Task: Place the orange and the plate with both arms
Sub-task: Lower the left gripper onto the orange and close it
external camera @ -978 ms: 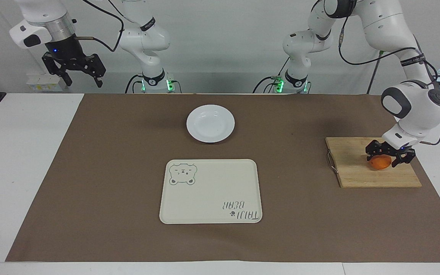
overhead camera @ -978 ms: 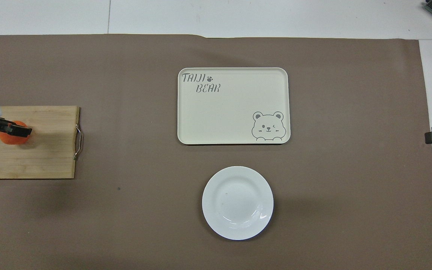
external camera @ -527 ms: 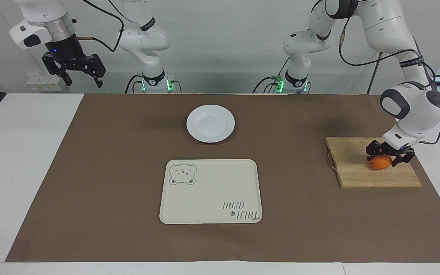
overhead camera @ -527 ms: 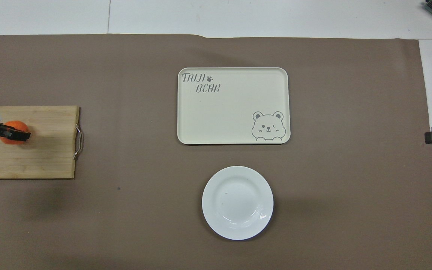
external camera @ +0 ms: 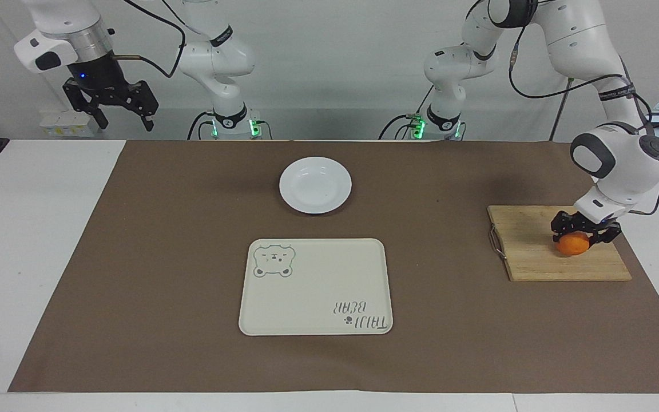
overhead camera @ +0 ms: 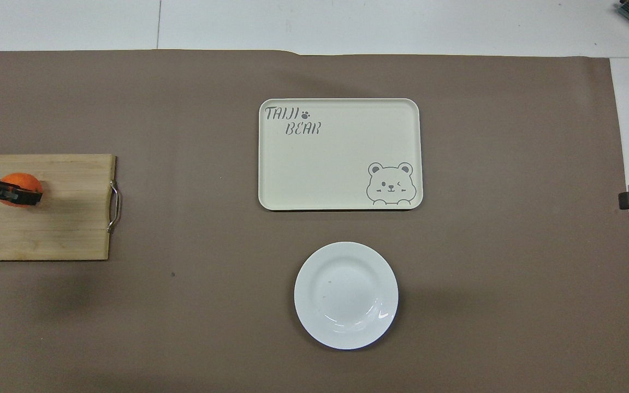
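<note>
The orange (external camera: 573, 245) sits on a wooden cutting board (external camera: 530, 246) at the left arm's end of the table. My left gripper (external camera: 584, 236) is down on the board with its fingers closed around the orange; in the overhead view the gripper (overhead camera: 13, 195) crosses over the orange (overhead camera: 19, 181). The white plate (external camera: 315, 185) lies bare on the brown mat, near the robots at mid-table. My right gripper (external camera: 125, 122) is open and empty, raised high at the right arm's end, where the arm waits.
A cream rectangular tray (external camera: 315, 289) with a bear drawing lies farther from the robots than the plate. The cutting board has a metal handle (external camera: 496, 243) on the side toward the tray. The brown mat (external camera: 163, 257) covers most of the table.
The left gripper's fingers have drawn in around the orange, which shifted a little on the board. The left wrist shifted slightly. The right arm has not moved.
</note>
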Robot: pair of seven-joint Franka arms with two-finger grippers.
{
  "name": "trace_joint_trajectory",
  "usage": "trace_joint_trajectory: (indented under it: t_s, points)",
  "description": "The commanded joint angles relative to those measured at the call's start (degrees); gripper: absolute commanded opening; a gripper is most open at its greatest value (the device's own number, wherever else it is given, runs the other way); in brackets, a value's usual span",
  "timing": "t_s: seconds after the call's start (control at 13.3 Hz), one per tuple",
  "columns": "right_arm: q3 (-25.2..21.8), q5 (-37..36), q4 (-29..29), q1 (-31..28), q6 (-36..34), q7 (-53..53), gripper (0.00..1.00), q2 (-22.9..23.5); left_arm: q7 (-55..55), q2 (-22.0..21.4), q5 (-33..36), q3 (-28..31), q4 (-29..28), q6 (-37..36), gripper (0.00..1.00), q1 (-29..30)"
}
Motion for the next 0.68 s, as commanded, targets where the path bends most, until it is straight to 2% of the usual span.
trace_joint_trajectory:
  t_s: [0.0, 0.23, 0.45, 0.6]
  points:
    - [0.32, -0.43, -1.18, -0.12, 0.31, 0.60, 1.00, -1.22, 0.04, -1.67, -0.76, 0.07, 0.32, 0.78, 0.00, -1.34]
    - [0.32, -0.43, -1.18, -0.12, 0.31, 0.60, 1.00, -1.22, 0.12, -4.92, -0.76, 0.07, 0.14, -2.19, 0.00, -3.53]
    - [0.32, -0.43, -1.18, -0.12, 0.40, 0.60, 1.00, -1.22, 0.39, -7.56, -0.76, -0.02, 0.05, -10.09, 0.00, -7.04]
    - [0.32, -0.43, -1.18, -0.12, 0.31, 0.60, 1.00, -1.22, -1.01, -8.62, -0.76, -0.02, -0.21, -15.54, 0.00, -11.52]
